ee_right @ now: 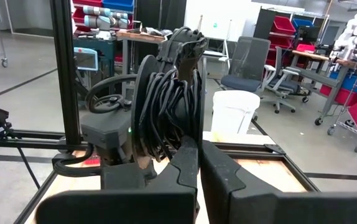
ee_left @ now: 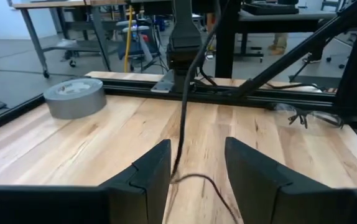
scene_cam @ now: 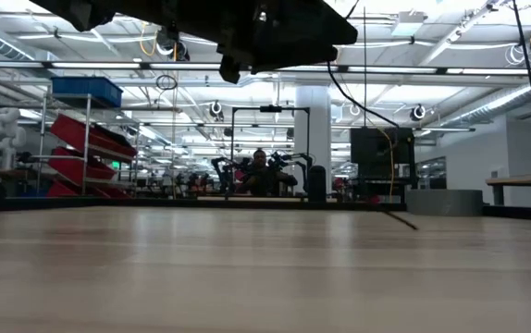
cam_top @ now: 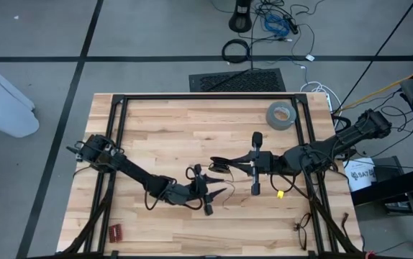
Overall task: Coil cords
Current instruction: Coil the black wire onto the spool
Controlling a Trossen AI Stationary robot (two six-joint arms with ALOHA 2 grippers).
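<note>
Left hand [ee_left: 197,171], fingers apart, straddles the thin black cord [ee_left: 185,118] hanging above the worktop [cam_top: 163,129]; right hand [ee_right: 198,163], fingers together, hovers nearby. The loose cord could slip out.

It was a robotics lab: open hall with ceiling strip lights [scene_cam: 53,65], red parts bins [scene_cam: 80,139] on racks, office chairs [ee_right: 244,62], other robot rigs [scene_cam: 270,171] behind the wooden counter [scene_cam: 265,268].

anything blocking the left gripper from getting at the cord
Nothing visible does. In the left wrist view the thin black cord runs straight down into the open gap between the left gripper's fingers, over bare wood. The grey tape roll sits well off to one side.
</note>
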